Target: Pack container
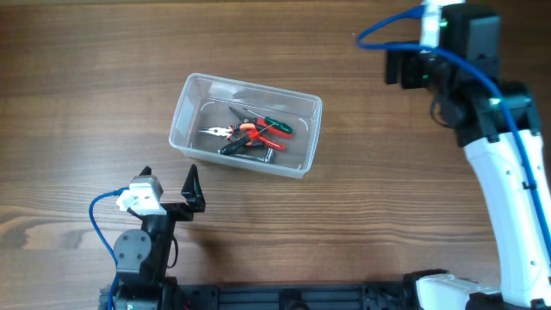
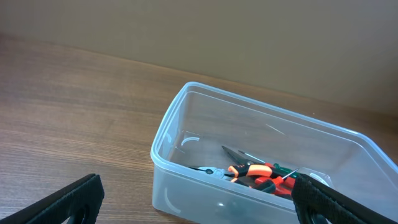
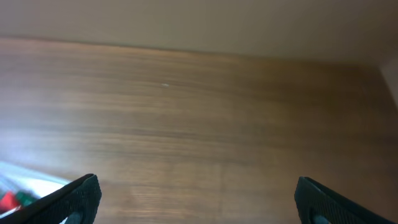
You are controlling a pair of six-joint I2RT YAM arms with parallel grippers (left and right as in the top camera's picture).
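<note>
Sitting on wooden table (image 1: 86,86), container (image 1: 179,112) holds orange-handled pliers (image 1: 248,131) and other tools. Left gripper (image 1: 170,185) spread, empty, near it; right gripper (image 3: 196,186) spread, empty, well apart.

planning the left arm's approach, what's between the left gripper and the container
Nothing but bare table: the overhead view shows only wood between the open left gripper and the container, and the left wrist view agrees.

Even warm light, soft shadows, faint sheen on the container (image 2: 181,185), right wrist view soft, possibly out of focus
</note>
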